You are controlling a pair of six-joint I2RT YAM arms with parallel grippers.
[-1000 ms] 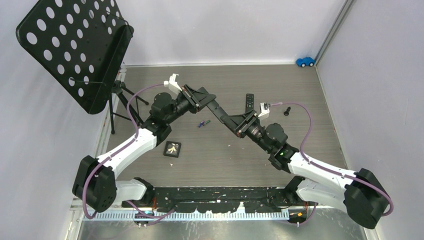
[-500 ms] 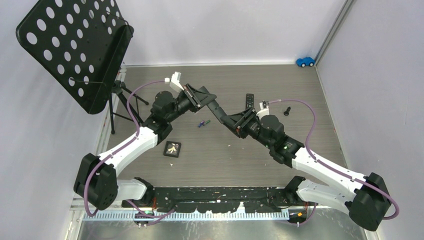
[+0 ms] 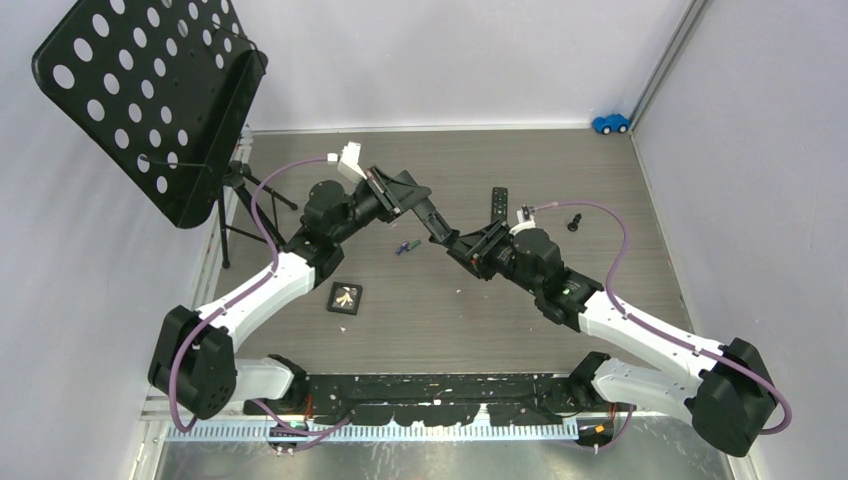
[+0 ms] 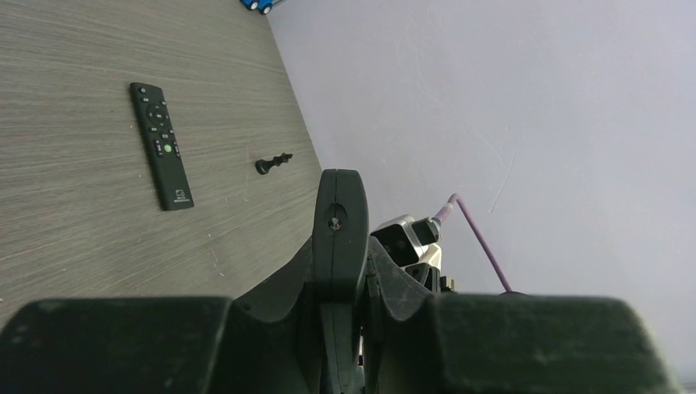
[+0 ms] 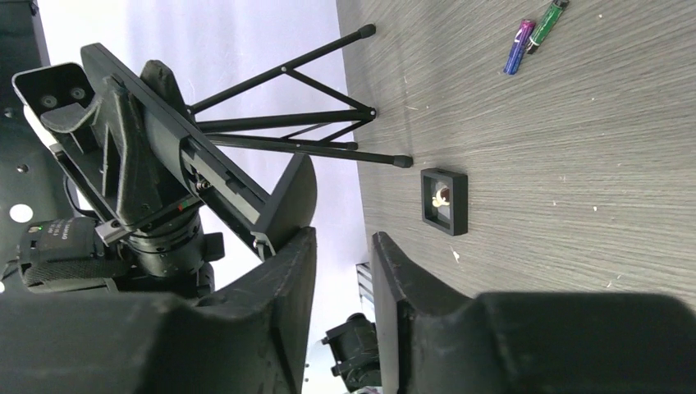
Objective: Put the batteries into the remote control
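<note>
With the remote [image 4: 337,209] being clamped by the left tool [image 4: 338,263] and the empty, half-parted right tool [image 5: 343,238] being held just beside its free end, a skewed pinch is being risked that would twist it loose; the batteries [image 3: 405,246] are lying on the table [image 3: 560,170] below the remote.

R tool [image 3: 447,243] closing in
Moved left toward L tool [image 3: 415,200] w/ held remote [image 3: 431,219]; jaws narrower than 1 s ago.
</note>
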